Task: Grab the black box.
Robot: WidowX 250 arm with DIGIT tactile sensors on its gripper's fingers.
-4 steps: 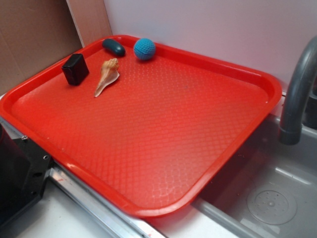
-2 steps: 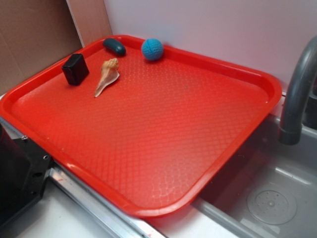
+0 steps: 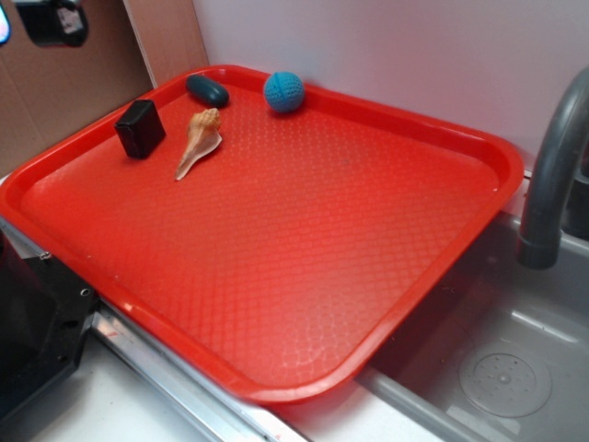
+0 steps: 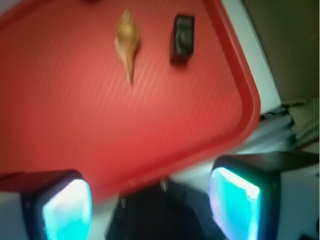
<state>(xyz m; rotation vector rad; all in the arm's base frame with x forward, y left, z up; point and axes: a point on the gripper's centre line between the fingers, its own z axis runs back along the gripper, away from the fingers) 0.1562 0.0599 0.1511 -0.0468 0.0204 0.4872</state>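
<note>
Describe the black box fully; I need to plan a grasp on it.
The black box is a small matte cuboid with rounded edges, looking like plastic or rubber. It rests flat on the red tray, near the far left rim, touching nothing else. The seashell lies just beside it, apart. The wrist view shows a recessed panel on its top.

Red tray (image 3: 442, 239), black box (image 3: 140, 128), shell (image 3: 199, 141), teal pebble (image 3: 208, 89), blue ball (image 3: 284, 92).

Pale wall (image 3: 414, 46), brown cardboard panel (image 3: 55, 101), grey sink (image 3: 497, 341), curved faucet (image 3: 552, 175)

End effector (image 4: 150, 202), fingers wide apart
</note>
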